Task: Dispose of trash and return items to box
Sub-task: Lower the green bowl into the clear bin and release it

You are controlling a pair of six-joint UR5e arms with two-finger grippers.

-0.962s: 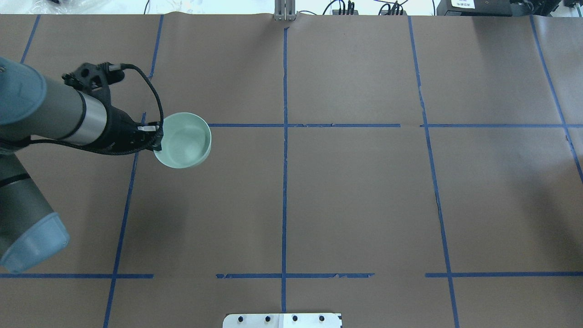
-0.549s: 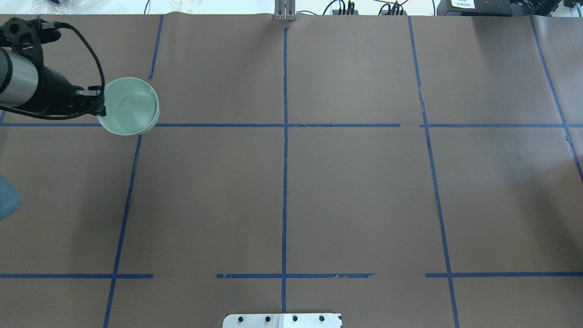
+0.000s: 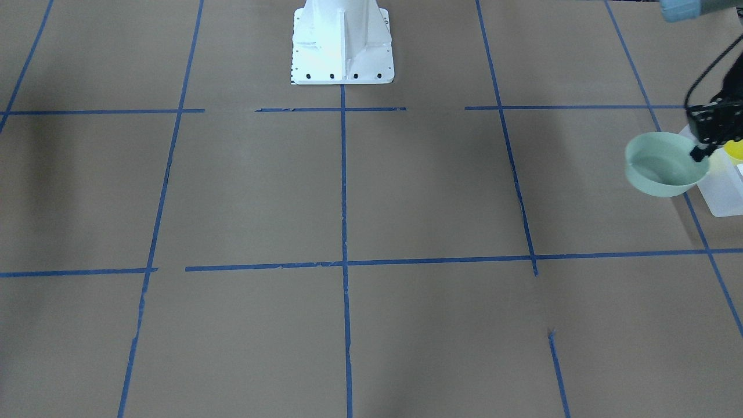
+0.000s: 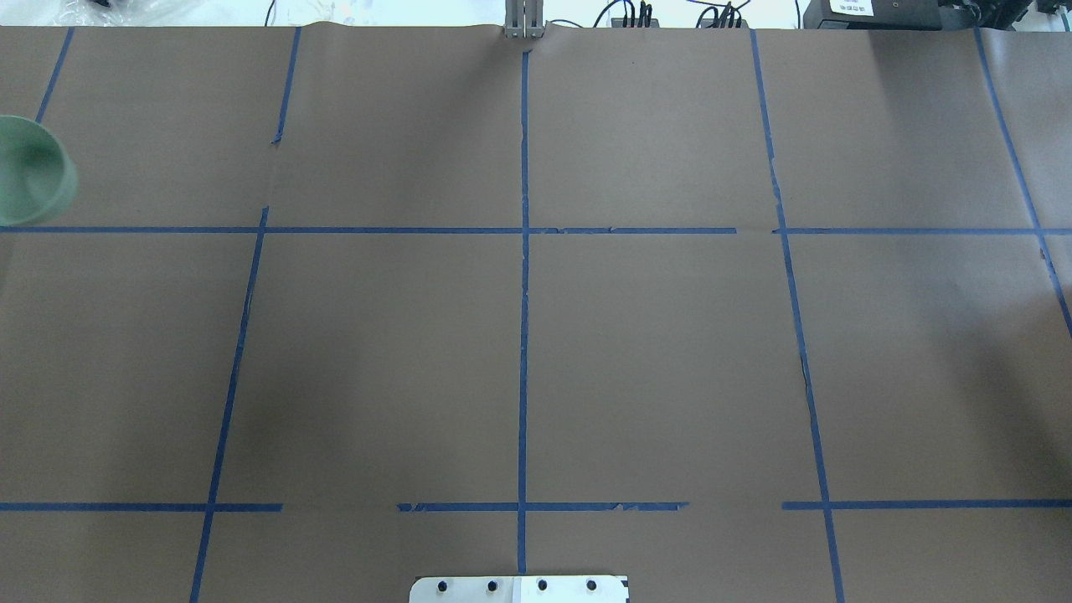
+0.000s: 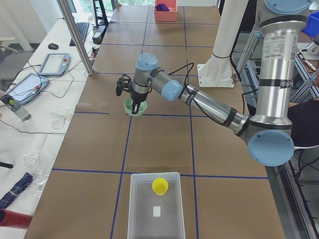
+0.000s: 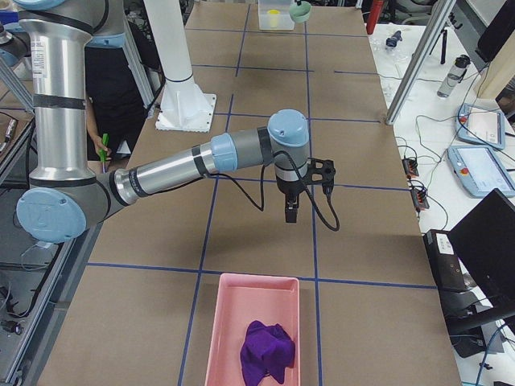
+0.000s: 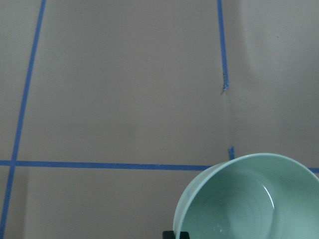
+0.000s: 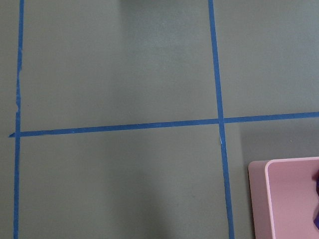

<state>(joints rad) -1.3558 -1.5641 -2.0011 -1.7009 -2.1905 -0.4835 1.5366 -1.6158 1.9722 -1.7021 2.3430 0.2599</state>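
Currently on record, item by item.

Bowl (image 3: 662, 168): pale mint-green, round, shallow, empty. Held upright, clear of the surface (image 4: 670, 377), short of the box on the side toward the table's middle. How far short differs between views and cannot be fixed.

Left gripper (image 3: 698, 154): clamped on the bowl's rim, one finger inside the wall and one outside. An edge pinch suits a thin-walled open vessel and leaves its underside free for setting down.

Box (image 3: 722, 191): translucent frosted-white bin at the table end on the robot's left. Open top, so lowering from above looks the likely entry.

Cup (image 5: 160, 185): yellow tumbler, upright inside the box, toward the end nearest the bowl. Judged returned. The bowl should come down beside it, not on it.

Right gripper (image 6: 290, 211): hangs pointing down over bare surface, nothing seen in it. Cannot tell whether its fingers stand apart or together.

Pink tray (image 6: 213, 338): at the opposite table end, holding a crumpled purple cloth (image 6: 265, 354), presumably the disposed trash.

Step in hand, as judged: carrying the bowl to the box.
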